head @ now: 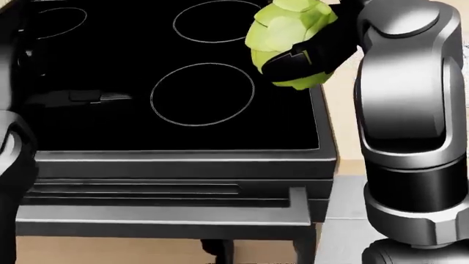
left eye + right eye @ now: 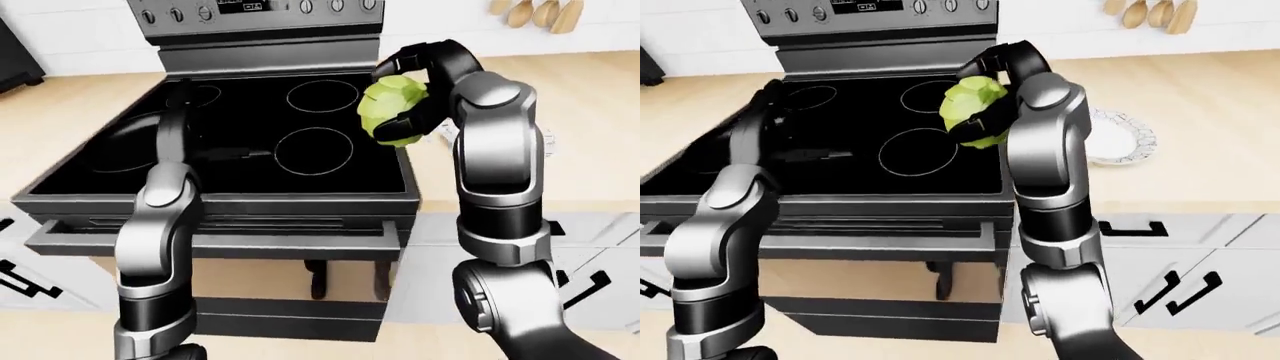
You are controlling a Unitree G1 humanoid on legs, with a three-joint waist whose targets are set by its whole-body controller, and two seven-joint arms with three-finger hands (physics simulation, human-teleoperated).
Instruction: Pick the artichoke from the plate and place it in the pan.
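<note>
Artichoke (image 1: 287, 34) was held clear of the plate (image 2: 1120, 139), clasped by the right hand's (image 2: 415, 112) fingers above the stove's (image 2: 250, 161) right edge. Transfer to the pan (image 2: 130, 146) remained; the left hand's fingers could not be judged.

A black glass-top stove (image 2: 250, 142) stands between light wooden counters (image 2: 1200, 112). White cabinet doors with black handles (image 2: 1185, 292) are below. Wooden spoons (image 2: 1145, 15) hang on the white wall (image 2: 1240, 30).
</note>
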